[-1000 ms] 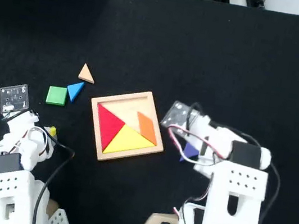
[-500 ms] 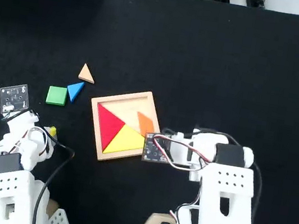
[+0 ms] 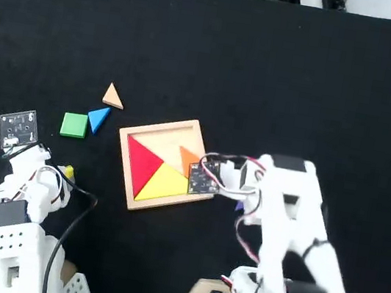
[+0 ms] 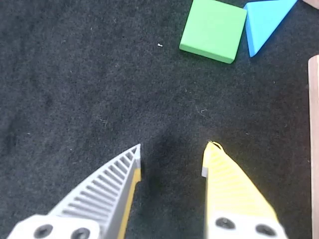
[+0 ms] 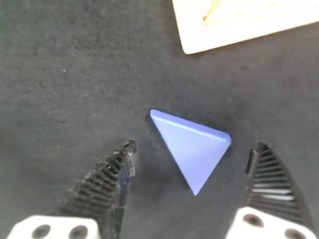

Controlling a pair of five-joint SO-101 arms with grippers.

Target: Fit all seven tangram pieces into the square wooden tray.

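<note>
The square wooden tray (image 3: 160, 128) lies mid-table and holds a red triangle (image 3: 142, 164), a yellow triangle (image 3: 166, 184) and an orange piece (image 3: 188, 159). Left of it lie a green square (image 3: 74, 125), a blue triangle (image 3: 98, 118) and a tan triangle (image 3: 113, 95). A violet triangle (image 5: 192, 147) lies flat on the cloth just off the tray's right corner (image 5: 234, 25). My right gripper (image 5: 194, 146) is open, one finger on each side of that triangle. Nothing is between the fingers of my open left gripper (image 4: 172, 149), which is near the green square (image 4: 213, 31) and blue triangle (image 4: 266, 17).
Black cloth covers the table. The right arm (image 3: 284, 198) leans over the tray's right edge, and its wrist board (image 3: 204, 178) covers part of the orange piece. The left arm (image 3: 20, 193) stands at the front left. The tray's edge (image 4: 315, 99) lies beside the left gripper.
The right arm has swung left and down, so its wrist now overlaps the tray's right edge above the violet triangle. The left arm and loose pieces have not moved.
</note>
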